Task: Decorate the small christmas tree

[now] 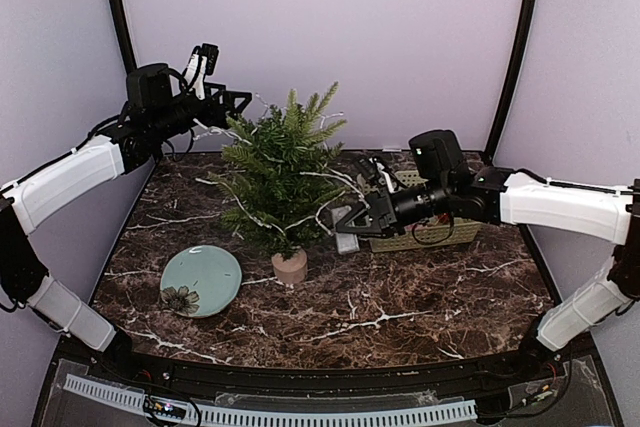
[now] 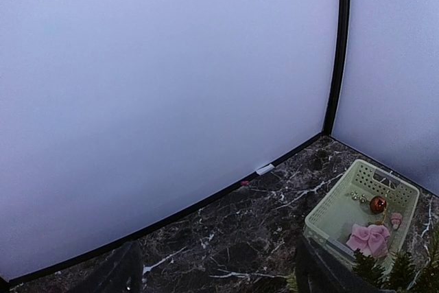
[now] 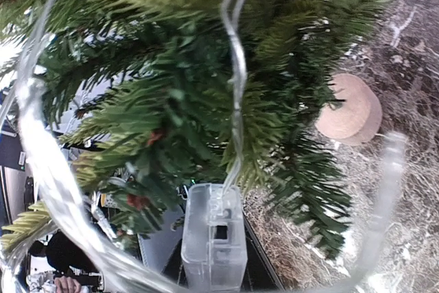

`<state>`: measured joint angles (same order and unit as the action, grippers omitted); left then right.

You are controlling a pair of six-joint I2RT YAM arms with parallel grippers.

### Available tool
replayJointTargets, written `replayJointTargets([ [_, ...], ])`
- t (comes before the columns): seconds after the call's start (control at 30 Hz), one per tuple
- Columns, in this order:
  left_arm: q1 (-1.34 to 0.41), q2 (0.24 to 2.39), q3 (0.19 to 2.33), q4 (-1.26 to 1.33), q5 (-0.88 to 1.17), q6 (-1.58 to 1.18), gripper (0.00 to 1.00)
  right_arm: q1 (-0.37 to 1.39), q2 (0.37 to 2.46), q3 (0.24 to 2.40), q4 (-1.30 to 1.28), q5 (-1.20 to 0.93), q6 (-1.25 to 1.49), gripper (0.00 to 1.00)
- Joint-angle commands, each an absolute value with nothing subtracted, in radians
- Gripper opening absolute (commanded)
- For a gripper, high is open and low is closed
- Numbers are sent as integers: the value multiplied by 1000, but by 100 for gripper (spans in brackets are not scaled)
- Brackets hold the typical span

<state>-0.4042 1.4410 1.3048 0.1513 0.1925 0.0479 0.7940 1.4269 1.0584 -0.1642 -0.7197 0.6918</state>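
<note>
The small christmas tree (image 1: 283, 169) stands mid-table in its beige pot (image 1: 290, 267). A clear light string (image 1: 335, 182) is draped over its branches. My right gripper (image 1: 352, 226) sits just right of the tree's lower branches and is shut on the string's clear battery box (image 1: 346, 239). In the right wrist view the box (image 3: 212, 235) sits between my jaws, its wire (image 3: 236, 66) runs up into the needles, and the pot (image 3: 350, 109) is at the right. My left gripper (image 1: 232, 102) hovers high by the tree's upper left, open and empty. Its dark fingers (image 2: 120, 272) point toward the pale walls.
A pale green basket (image 1: 432, 236) lies under my right arm. In the left wrist view the basket (image 2: 336, 205) holds a pink flower (image 2: 369, 238) and a red-brown ball (image 2: 378, 204). A green plate (image 1: 200, 280) lies front left of the pot. Walls close the back and sides.
</note>
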Motion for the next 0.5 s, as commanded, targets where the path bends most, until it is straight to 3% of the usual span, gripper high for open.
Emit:
replayJointTargets([
  [0.0,-410,1401,1290,188,188,55,79,828,1433,1089,-88,-713,689,18],
  [0.3,-410,1404,1295,193,189,54,79,856,1455,1097,-118,-681,675,19],
  [0.47,-410,1404,1296,192,189,53,79,856,1465,1057,-78,-644,689,25],
])
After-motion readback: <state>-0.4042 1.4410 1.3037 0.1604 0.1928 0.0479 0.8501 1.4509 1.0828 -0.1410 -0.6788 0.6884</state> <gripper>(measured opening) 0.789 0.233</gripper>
